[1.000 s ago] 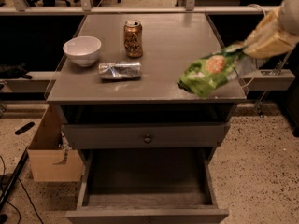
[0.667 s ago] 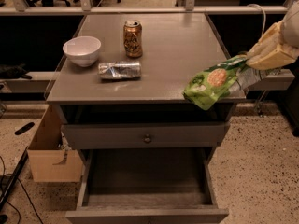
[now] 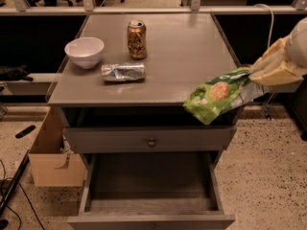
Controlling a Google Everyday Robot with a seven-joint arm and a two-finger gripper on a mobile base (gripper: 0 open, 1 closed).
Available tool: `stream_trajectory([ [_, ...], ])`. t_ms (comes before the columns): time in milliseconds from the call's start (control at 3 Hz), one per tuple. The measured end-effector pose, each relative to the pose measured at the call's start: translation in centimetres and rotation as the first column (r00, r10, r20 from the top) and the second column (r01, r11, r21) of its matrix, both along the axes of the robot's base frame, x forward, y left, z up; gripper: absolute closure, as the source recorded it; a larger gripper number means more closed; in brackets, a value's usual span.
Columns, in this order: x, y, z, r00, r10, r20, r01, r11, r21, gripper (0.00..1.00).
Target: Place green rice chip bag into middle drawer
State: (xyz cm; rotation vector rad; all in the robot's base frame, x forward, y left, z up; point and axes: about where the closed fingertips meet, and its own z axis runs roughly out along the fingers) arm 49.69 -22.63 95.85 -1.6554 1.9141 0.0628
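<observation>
Tool (image 3: 256,74), cream-coloured and blocky, sits at 3 o'clock in the view, just off the right rim of the flat grey desk (image 3: 192,47). It is clamped on the top end of the crinkly bright-green rice chip bag (image 3: 216,95). The glossy, wrinkled bag slants from the tool toward 8 o'clock. A round tan chip is printed on its face, and its lower end overhangs the desk's front corner at 4 o'clock, above the cabinet front.

Toward 6 o'clock the wide grey wooden middle drawer (image 3: 148,186) stands pulled out, a deep box with plain sides and floor. Above it is a shut drawer front with a small round knob (image 3: 151,142).

On the desk, toward 10 o'clock, lie a silver can on its side, a cylindrical bronze can (image 3: 136,39) and a smooth white round bowl (image 3: 85,51). A brown cardboard box (image 3: 53,157) stands on the speckled floor at 8 o'clock.
</observation>
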Motion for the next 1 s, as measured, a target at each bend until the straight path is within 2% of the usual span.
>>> stream_trajectory([
  [333,-3.9,0.8,-2.0,0.9982,-0.019,0.058,0.014,0.997,0.075,1.0],
  [667,-9.7,0.8,-8.2,0.9991,-0.037,0.018,0.035,0.993,0.111,1.0],
  [1000,-11.2,0.8,-12.4,0.9989,-0.036,-0.03,0.039,0.993,0.112,1.0],
])
